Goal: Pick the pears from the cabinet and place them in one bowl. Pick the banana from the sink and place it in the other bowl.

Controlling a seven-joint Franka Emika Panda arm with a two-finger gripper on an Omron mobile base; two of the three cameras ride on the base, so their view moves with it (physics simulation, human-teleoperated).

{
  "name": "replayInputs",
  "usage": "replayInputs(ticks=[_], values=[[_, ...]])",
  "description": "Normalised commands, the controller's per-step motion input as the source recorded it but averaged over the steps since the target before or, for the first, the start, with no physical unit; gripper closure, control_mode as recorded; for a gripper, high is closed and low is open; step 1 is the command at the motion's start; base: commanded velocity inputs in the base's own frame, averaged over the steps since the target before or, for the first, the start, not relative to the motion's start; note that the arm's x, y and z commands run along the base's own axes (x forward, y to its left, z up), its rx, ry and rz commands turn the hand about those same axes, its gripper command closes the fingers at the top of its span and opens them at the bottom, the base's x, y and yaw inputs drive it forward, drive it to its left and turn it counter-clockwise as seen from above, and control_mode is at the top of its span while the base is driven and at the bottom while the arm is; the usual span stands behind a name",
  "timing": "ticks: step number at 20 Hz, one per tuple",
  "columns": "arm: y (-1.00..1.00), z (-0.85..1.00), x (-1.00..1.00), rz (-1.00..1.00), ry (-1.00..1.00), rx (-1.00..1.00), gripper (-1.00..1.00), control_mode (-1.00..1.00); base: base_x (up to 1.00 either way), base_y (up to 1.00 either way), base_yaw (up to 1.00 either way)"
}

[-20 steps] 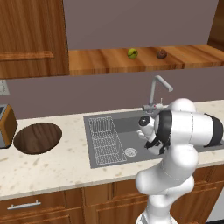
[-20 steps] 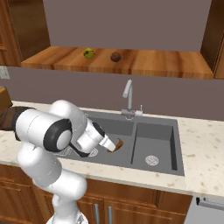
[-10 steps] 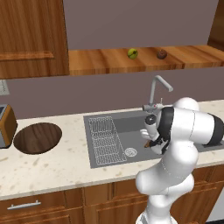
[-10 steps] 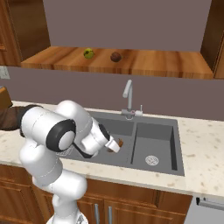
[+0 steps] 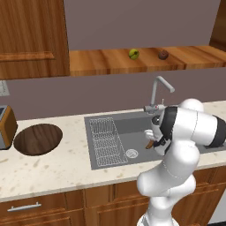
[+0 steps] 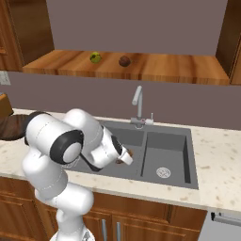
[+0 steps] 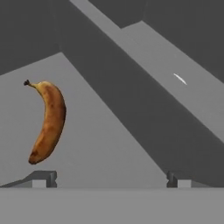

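Hand view has the banana (image 7: 47,122) on the sink (image 7: 100,144) floor, beyond the spread pincer's (image 7: 111,179) left tip; base views mostly hide it.

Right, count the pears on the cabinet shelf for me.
2. The yellow-green pear sits on the open shelf left of the reddish-brown pear, with a gap between them. The closed doors could hide more.

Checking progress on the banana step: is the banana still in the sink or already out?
In the sink: the banana lies on the basin floor, ahead of the open gripper.
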Motion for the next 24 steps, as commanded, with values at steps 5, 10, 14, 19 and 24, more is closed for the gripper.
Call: replayInputs(ticks=[5,10,14,19,24], values=[[0.03,0.0,0.34,0.0,-0.01,0.01,-1.0,-1.0,0.0,0.0,0.0],[0.0,-0.01,0.25,0.0,0.0,0.0,-1.0,-1.0,0.0,0.0,0.0],[0.0,-0.02,0.18,0.0,0.0,0.0,-1.0,-1.0,0.0,0.0,0.0],[0.0,-0.13,0.12,0.0,0.0,0.05,-1.0,-1.0,0.0,0.0,0.0],[0.04,-0.26,0.12,0.0,-0.01,0.05,-1.0,-1.0,0.0,0.0,0.0]])
